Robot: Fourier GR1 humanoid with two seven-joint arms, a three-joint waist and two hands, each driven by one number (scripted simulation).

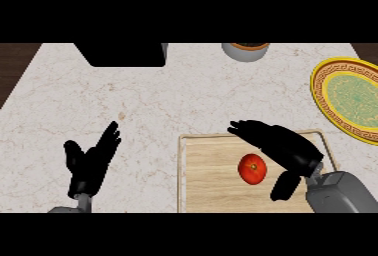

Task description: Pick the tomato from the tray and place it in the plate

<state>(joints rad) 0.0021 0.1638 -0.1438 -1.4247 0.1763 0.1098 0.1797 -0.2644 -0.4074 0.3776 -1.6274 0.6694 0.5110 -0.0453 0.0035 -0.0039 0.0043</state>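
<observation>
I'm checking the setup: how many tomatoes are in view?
1. The tomato lies on the wooden tray, close beside the open right hand. No other tomato shows, though the hand hides part of the tray.

We can read no text, label, brand, number or sign anywhere. The plate (353, 97) at the right edge of the desk (184, 95) carries only an ornamental border, not letters.

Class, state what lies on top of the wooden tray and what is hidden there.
A red tomato lies on the tray. The right hand, open, hangs over the tray's right side beside the tomato and hides the surface beneath it.
</observation>
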